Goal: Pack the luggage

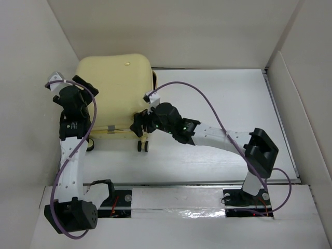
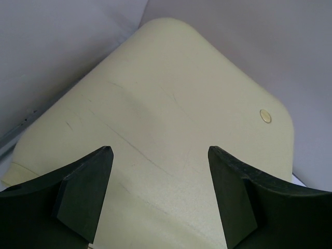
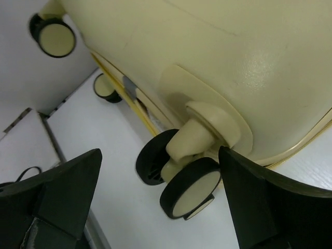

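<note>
The pale-yellow hard-shell suitcase (image 1: 116,88) lies flat with its black-rimmed wheels (image 3: 193,193) sticking out sideways (left jaws, right jaws: spread wide).

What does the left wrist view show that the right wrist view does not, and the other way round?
Only the left wrist view shows the broad smooth face of the luggage with its round emblem, and the left gripper, open near it. Only the right wrist view shows the wheels, the yellow seam along the edge, the white table, and the right gripper, open close to the nearest wheel. Both show the pale-yellow luggage and one open gripper at the bottom of the picture.
</note>
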